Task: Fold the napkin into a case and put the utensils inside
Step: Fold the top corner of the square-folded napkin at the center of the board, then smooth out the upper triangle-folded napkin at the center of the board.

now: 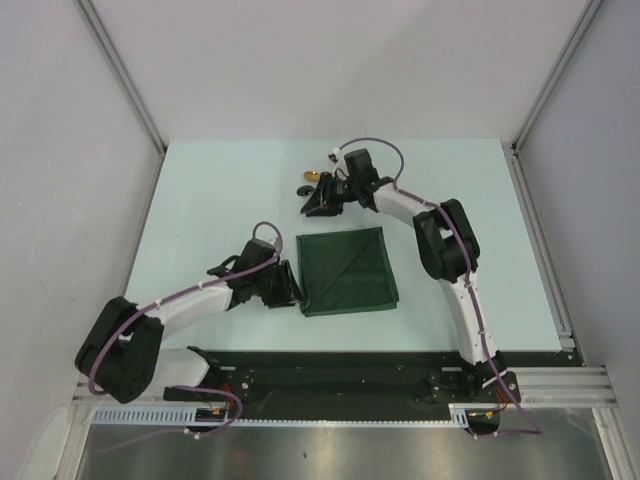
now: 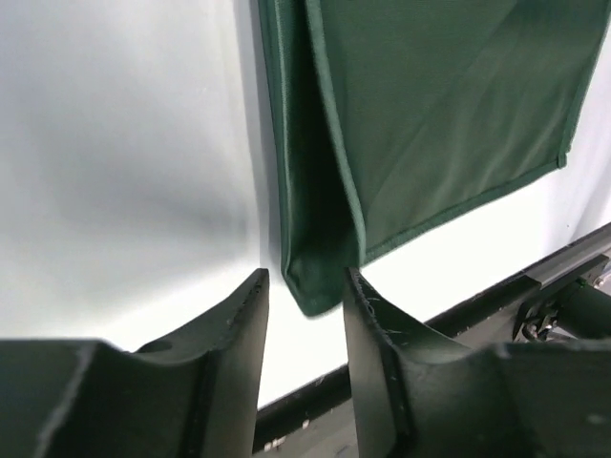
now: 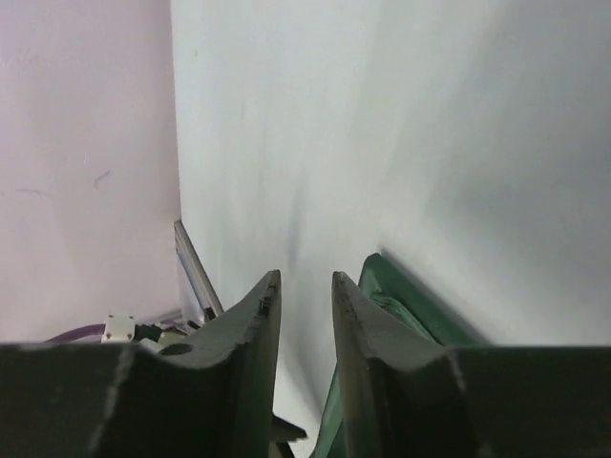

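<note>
At the near-left corner of the napkin point(image 1: 347, 272), the left pincer point(image 2: 305, 275) stands spread; beyond its far edge, the right pincer point(image 3: 304, 279) likewise. Cloth looks soft and limp: pinch a hemmed corner.

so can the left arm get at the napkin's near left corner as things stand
Probably yes. In the left wrist view that corner of the napkin lies on the table just ahead of the left fingers, which stand apart with nothing between them and the cloth.
</note>
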